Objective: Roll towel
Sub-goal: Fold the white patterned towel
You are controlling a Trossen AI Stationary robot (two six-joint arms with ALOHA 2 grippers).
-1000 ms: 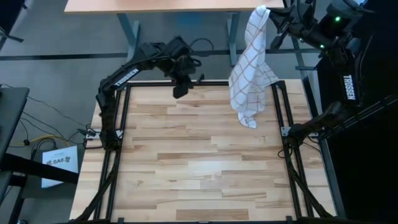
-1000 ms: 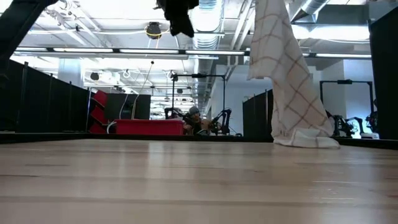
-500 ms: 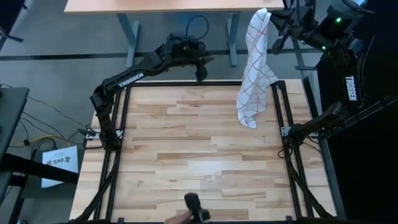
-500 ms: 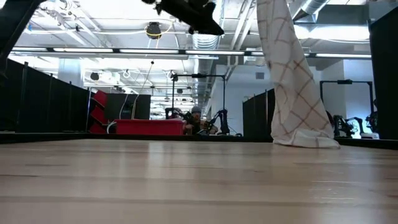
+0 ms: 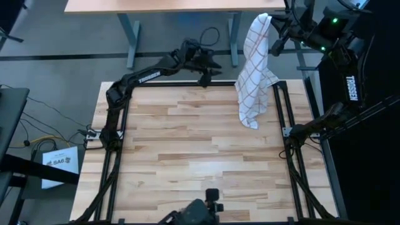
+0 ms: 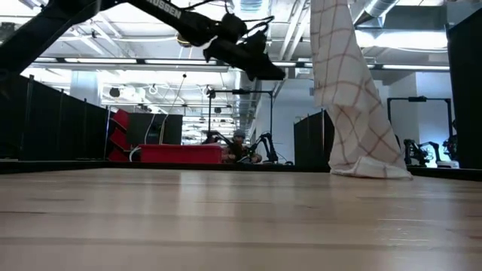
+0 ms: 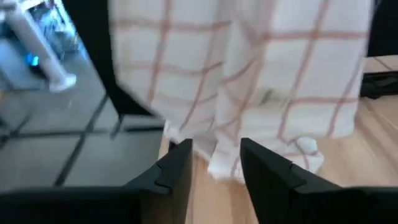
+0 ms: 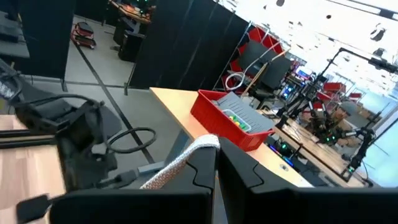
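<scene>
The towel (image 5: 254,69) hangs limp over the worktop's (image 5: 200,162) far right, pinched at its top by the right pincer (image 5: 273,25). Light and floppy, I judge; the left pincer (image 5: 207,70), parted, should take a lower corner.

Changes since the earlier views. The left arm stretches farther along the table's far edge: its left gripper (image 5: 210,67), above the far edge one second ago, now sits closer to the hanging towel (image 5: 253,69), fingers (image 7: 176,171) parted and pointed at the cloth. In the low view the left gripper (image 6: 265,69) appears lower and nearer the towel (image 6: 348,98). The towel's lower part narrows and swings slightly. A dark object (image 5: 201,211), absent one second ago, now shows larger at the near table edge.
</scene>
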